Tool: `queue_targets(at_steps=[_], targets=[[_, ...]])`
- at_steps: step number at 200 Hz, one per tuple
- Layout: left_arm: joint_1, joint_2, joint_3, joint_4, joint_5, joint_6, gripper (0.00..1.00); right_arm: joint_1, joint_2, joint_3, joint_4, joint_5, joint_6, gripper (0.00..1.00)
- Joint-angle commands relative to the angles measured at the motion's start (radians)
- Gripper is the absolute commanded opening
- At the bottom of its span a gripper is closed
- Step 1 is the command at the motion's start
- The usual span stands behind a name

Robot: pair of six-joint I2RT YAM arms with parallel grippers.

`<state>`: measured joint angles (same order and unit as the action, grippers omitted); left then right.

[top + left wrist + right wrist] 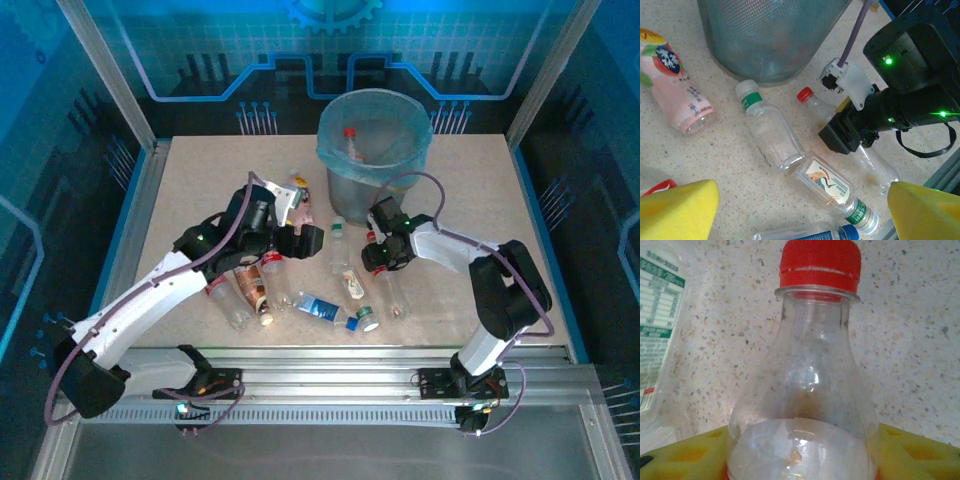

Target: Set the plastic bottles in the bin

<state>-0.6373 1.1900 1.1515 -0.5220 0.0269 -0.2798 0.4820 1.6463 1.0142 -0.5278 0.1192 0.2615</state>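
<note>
Several plastic bottles lie on the speckled table in front of the bin (pixel 400 165), a grey bucket with a light-blue liner (pixel 770 40) and a red-capped bottle (pixel 352 143) inside. My right gripper (pixel 380 255) is down on a clear red-capped bottle (pixel 805 390), its yellow pads (pixel 920 452) against both sides of the body; the bottle (pixel 812 100) still rests on the table. My left gripper (pixel 802 205) hangs open behind and to the left of a clear bottle with a crane label (pixel 827 185), holding nothing. A white-capped clear bottle (pixel 770 130) lies beside it.
A pink-labelled bottle (pixel 677 90) lies left of the bin. A brown-labelled bottle (pixel 250 285) and a blue-labelled one (pixel 320 308) lie near the front. The two grippers are close together. A metal rail (pixel 330 375) runs along the near edge.
</note>
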Motion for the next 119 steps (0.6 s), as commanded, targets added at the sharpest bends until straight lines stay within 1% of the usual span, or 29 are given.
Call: queue_targets(at_steps=[1, 49, 74, 97, 119], targets=[[-0.004, -0.021, 0.061, -0.021, -0.021, 0.044, 0.88, -0.002, -0.128, -0.020, -0.068, 0.008, 0.017, 0.61], [-0.003, -0.009, 0.145, 0.030, -0.033, 0.085, 0.88, 0.041, -0.413, -0.002, -0.182, 0.073, -0.014, 0.60], [-0.004, 0.002, 0.198, 0.052, -0.038, 0.095, 0.88, 0.066, -0.536, 0.061, -0.231, 0.058, -0.037, 0.59], [-0.004, 0.005, 0.226, 0.105, -0.030, 0.080, 0.88, 0.093, -0.603, 0.149, -0.237, 0.045, -0.051, 0.59], [-0.004, 0.026, 0.259, 0.166, -0.019, 0.059, 0.88, 0.117, -0.612, 0.260, -0.211, 0.027, -0.066, 0.58]])
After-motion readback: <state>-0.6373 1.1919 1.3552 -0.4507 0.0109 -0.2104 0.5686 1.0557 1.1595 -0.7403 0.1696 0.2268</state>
